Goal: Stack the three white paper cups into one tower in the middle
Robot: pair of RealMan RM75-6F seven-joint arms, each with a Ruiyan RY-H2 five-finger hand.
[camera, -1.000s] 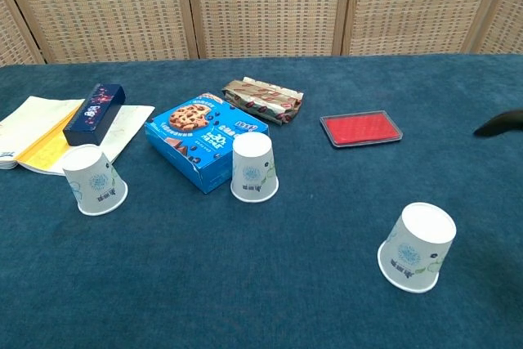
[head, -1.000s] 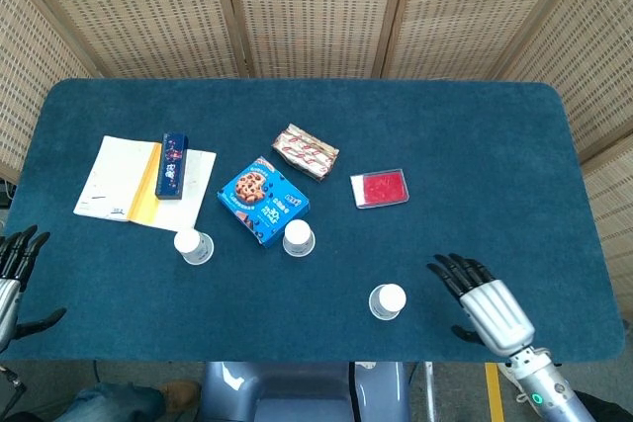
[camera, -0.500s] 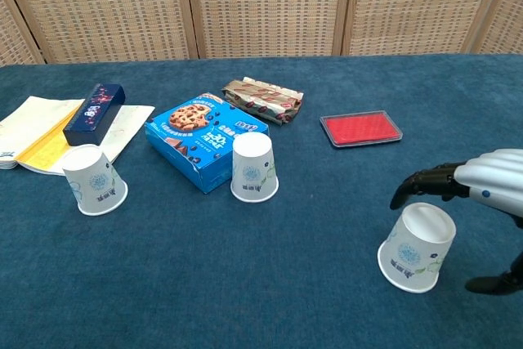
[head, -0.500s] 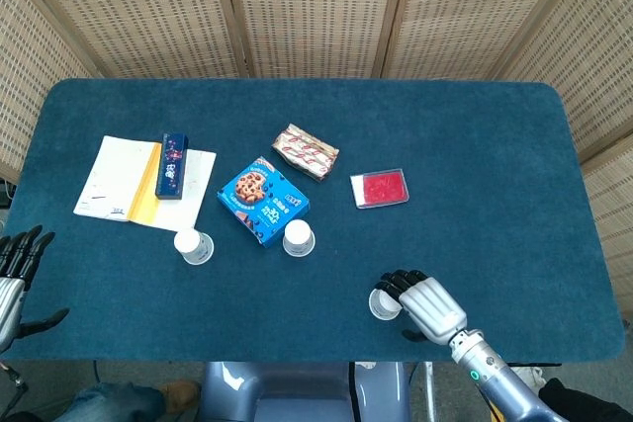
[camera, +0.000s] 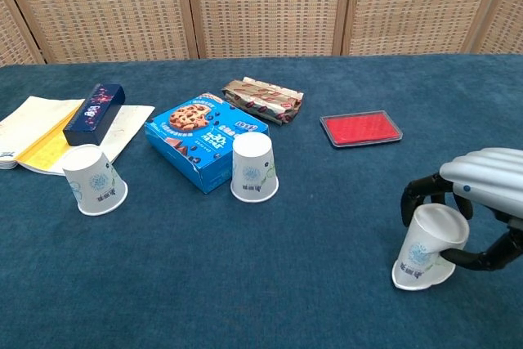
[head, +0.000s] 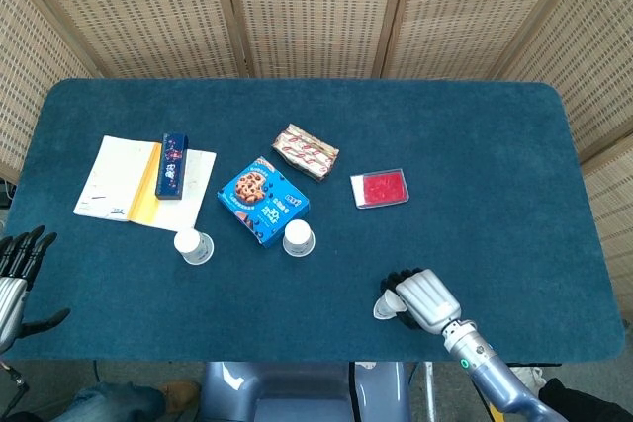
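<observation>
Since the earlier frame, right hand (camera: 478,202) has closed over the near cup (camera: 428,247), fingers (camera: 418,195) and thumb wrapped around its upturned base; cup now tilted, rim still on the table (head: 475,135). Left hand (head: 18,274) at the table's near-left edge, fingers spread, holding nothing. Beyond the right fingers, further left: middle cup (camera: 253,167) just beside the cookie box (camera: 198,137); left cup (camera: 95,180) near the notebook (camera: 37,132).

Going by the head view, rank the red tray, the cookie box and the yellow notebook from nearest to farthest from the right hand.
From the right hand, which grips a cup:
1. Red tray, up and slightly left of the hand.
2. Cookie box, mid-table, further left.
3. Yellow notebook, far left, under a dark blue box.
</observation>
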